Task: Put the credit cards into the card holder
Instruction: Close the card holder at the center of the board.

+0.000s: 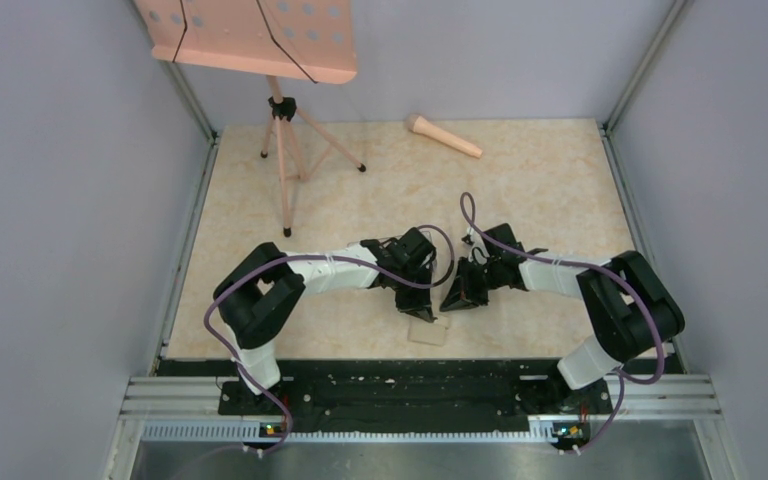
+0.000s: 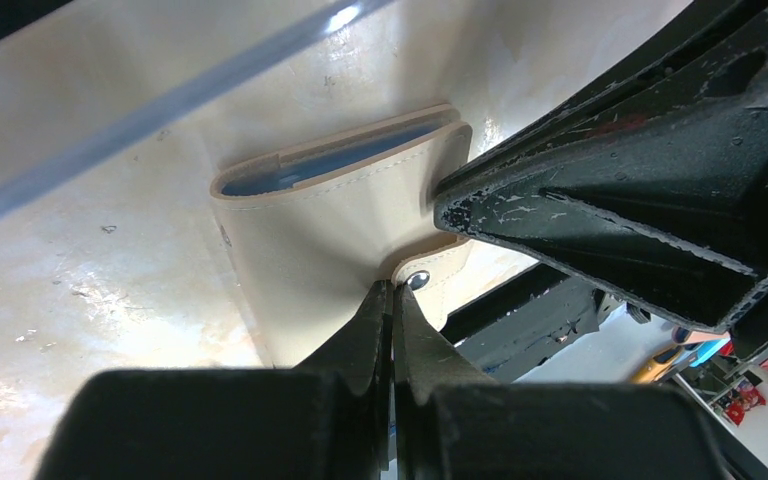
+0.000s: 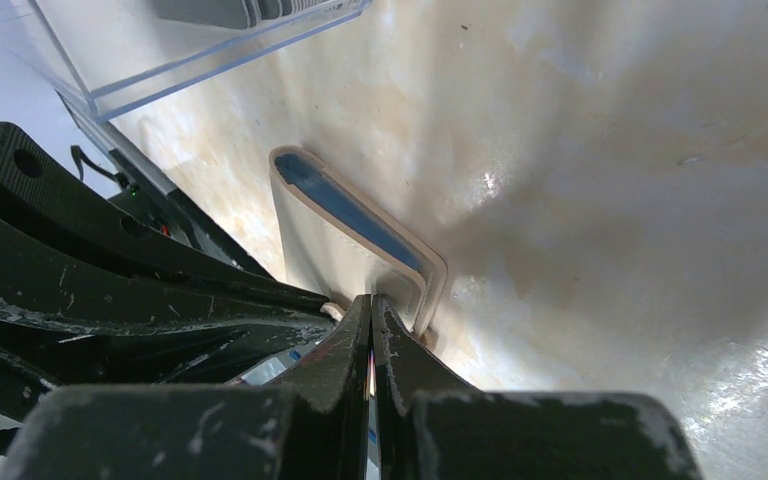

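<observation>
The beige card holder (image 2: pixel 320 230) lies flat on the table, its light blue inside showing along the top. It also shows in the right wrist view (image 3: pixel 305 250). My left gripper (image 2: pixel 392 290) is shut on its flap edge, right beside the snap dot (image 2: pixel 418 281). My right gripper (image 3: pixel 371 300) is shut at the holder's near corner. In the top view both grippers, left (image 1: pixel 415 300) and right (image 1: pixel 460 297), meet near the table's front edge, and the holder shows in front of them.
A clear plastic box (image 3: pixel 190 50) lies just beyond the holder; its edge crosses the left wrist view (image 2: pixel 160 100), and it is a pale patch in the top view (image 1: pixel 428 330). A pink music stand (image 1: pixel 260 40) and a pink microphone (image 1: pixel 445 137) are at the back.
</observation>
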Action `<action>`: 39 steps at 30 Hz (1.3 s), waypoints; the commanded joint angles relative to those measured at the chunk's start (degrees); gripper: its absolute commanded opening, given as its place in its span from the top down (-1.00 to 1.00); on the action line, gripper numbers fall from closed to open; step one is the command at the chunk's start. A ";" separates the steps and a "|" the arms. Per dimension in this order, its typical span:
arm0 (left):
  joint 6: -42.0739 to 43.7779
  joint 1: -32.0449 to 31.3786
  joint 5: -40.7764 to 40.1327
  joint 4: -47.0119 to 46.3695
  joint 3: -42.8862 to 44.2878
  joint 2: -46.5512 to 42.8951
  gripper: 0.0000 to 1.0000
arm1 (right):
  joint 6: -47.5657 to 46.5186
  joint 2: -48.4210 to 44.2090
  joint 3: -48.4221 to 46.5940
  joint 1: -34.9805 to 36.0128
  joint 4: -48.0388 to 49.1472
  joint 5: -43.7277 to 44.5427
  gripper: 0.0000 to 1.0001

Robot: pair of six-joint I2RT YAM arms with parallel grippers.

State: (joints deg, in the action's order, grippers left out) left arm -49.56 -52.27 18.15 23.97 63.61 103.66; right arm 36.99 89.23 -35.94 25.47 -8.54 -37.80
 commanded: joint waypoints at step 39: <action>1.22 -0.02 -0.66 0.70 -0.20 0.03 1.00 | -3.12 -8.77 1.63 7.48 -1.08 5.12 1.00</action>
State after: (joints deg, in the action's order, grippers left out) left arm -49.34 -52.27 18.15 24.49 63.51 103.66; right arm 35.31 82.96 -34.63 31.81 -10.76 -32.60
